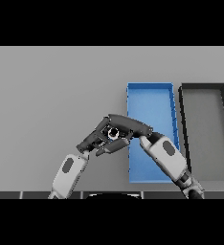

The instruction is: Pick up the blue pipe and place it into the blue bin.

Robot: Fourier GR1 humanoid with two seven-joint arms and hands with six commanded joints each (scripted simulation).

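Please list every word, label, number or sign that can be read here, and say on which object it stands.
None: no writing shows on the blue bin, the dark bin, the table, the left hand or the right hand.

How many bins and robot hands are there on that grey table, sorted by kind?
Blue bin: 1
Dark bin: 1
Hands: 2, the left hand and the right hand, meeting just left of the blue bin
Total: 4
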